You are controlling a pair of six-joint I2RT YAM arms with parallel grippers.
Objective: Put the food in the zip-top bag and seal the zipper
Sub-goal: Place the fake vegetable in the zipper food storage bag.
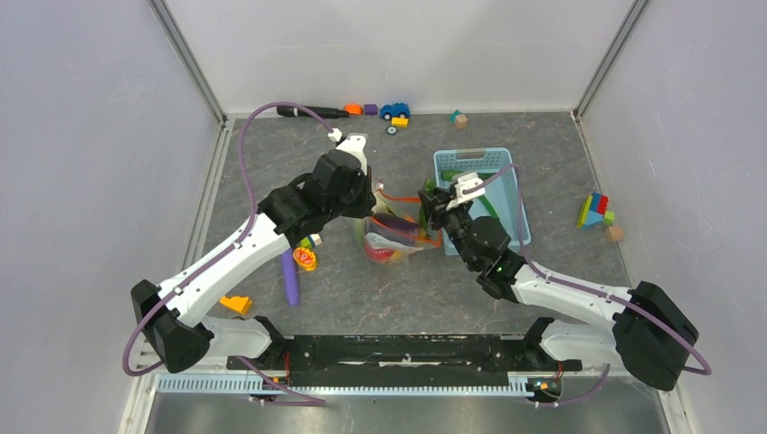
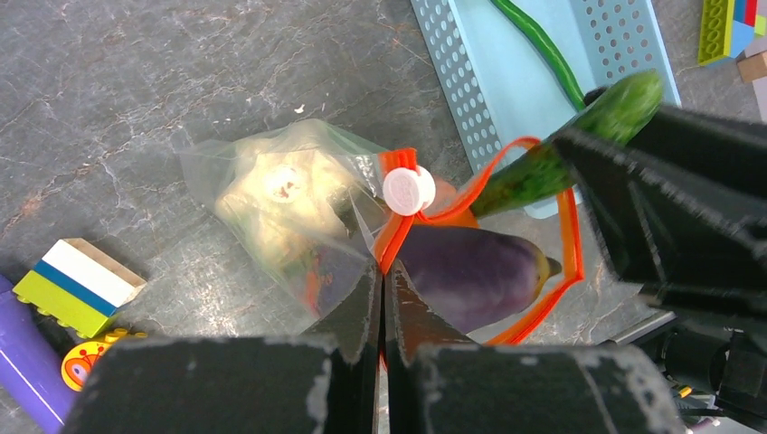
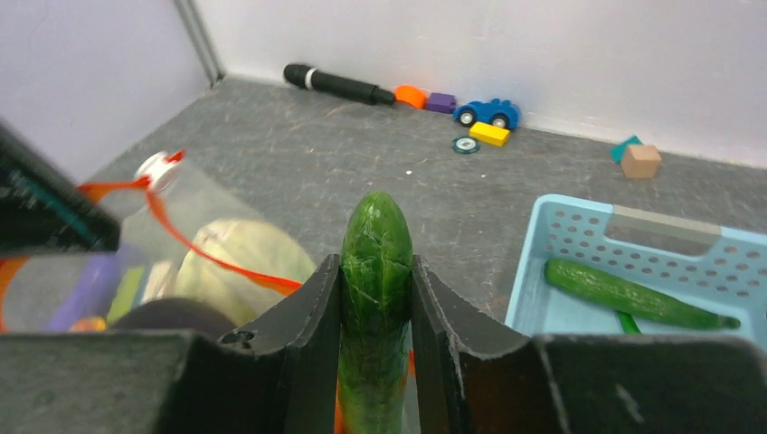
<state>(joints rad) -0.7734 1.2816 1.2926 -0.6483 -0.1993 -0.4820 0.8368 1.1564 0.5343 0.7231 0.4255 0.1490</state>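
The clear zip-top bag [image 1: 394, 239] lies mid-table with its mouth held open. My left gripper [image 2: 383, 271] is shut on the bag's orange-red zipper [image 2: 568, 237] edge, next to a white slider [image 2: 408, 190]. A pale cabbage [image 2: 282, 192] and a purple eggplant [image 2: 470, 271] sit inside the bag. My right gripper [image 3: 375, 276] is shut on a green cucumber [image 3: 375, 240], held over the zipper loop [image 3: 213, 256] at the mouth. From the left wrist the cucumber [image 2: 579, 136] pokes out of the right fingers. The two grippers, left [image 1: 373, 202] and right [image 1: 430, 206], face each other across the bag.
A light blue basket [image 1: 506, 194] stands just right of the bag, with another cucumber [image 3: 633, 294] inside. A long purple stick [image 1: 288, 276] and a layered block [image 2: 77, 285] lie left of the bag. Toy blocks [image 1: 593, 211], a car [image 1: 394, 110] and a black marker [image 1: 312, 112] line the far edges.
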